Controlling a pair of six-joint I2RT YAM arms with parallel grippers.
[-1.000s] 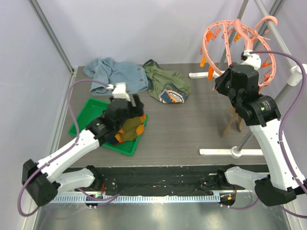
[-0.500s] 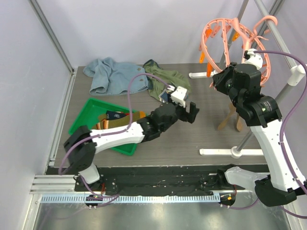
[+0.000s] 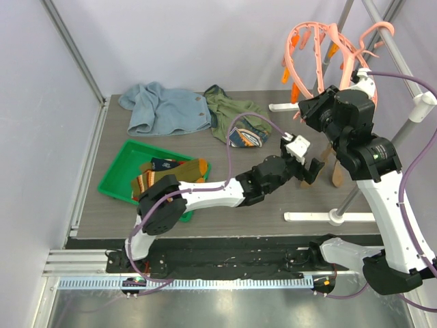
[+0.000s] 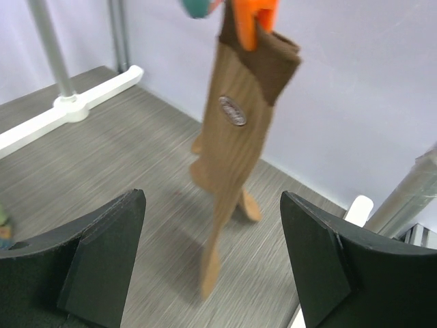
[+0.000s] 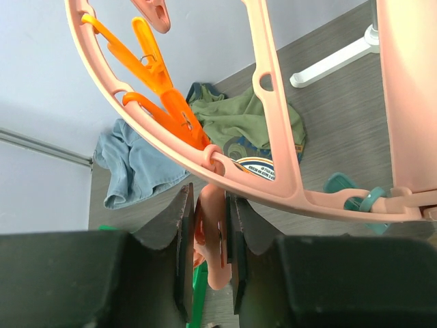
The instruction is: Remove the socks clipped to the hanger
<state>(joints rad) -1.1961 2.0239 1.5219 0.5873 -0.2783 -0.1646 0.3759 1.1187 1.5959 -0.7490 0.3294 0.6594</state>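
Observation:
The salmon-pink hanger (image 3: 321,48) hangs from the rack at the back right. A brown/tan sock (image 3: 336,174) hangs below it. In the left wrist view the sock (image 4: 235,130) hangs from an orange clip (image 4: 254,17), straight ahead of the jaws. My left gripper (image 3: 313,169) is open and empty, just left of the sock, and shows wide apart in its own view (image 4: 215,260). My right gripper (image 3: 304,113) is shut on a pink clip (image 5: 217,239) under the hanger ring (image 5: 273,137). Several socks (image 3: 171,172) lie in the green tray (image 3: 116,179).
A light-blue garment (image 3: 160,109) and an olive-green garment (image 3: 239,119) lie at the back of the table. The rack's grey pole (image 3: 382,130) and white feet (image 3: 328,217) stand at the right. Orange clips (image 5: 160,75) dangle from the ring.
My left arm has swung from over the green tray right across the table to the hanging tan sock. My right gripper stays at the hanger, which has tilted a little.

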